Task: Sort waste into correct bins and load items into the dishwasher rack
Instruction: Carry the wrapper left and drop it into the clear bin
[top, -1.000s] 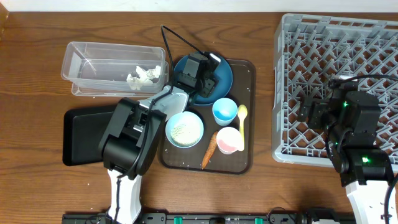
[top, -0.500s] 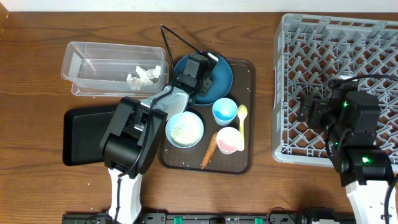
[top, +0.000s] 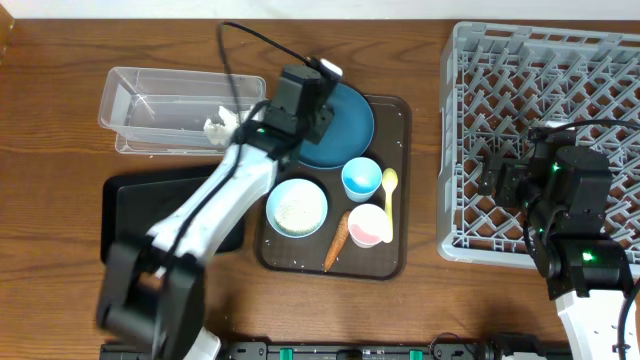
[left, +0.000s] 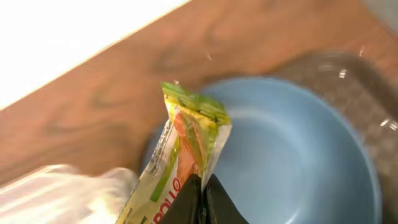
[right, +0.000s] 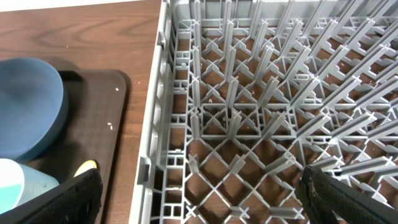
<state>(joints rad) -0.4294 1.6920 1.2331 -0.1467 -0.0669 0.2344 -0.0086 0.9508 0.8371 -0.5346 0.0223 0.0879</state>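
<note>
The overhead camera looks straight down on my whole table (top: 60, 60). My left wrist camera sits close above the dark-blue plate (left: 292, 155), facing its far rim. My right wrist camera looks obliquely along the rack (right: 214, 117) and shares that plate at its left edge.

The tabletop (top: 60, 50) is showing warm wood grain, and the snack wrapper (left: 186, 140) is looking glossy. The rack (top: 545, 32) is coming across as matt grey plastic.

table (top: 425, 170) bare between brown tray (top: 397, 150) and rack (top: 545, 150), blue cup (top: 361, 179), pink cup (top: 367, 226) crowd spoon (top: 389, 200)
</note>
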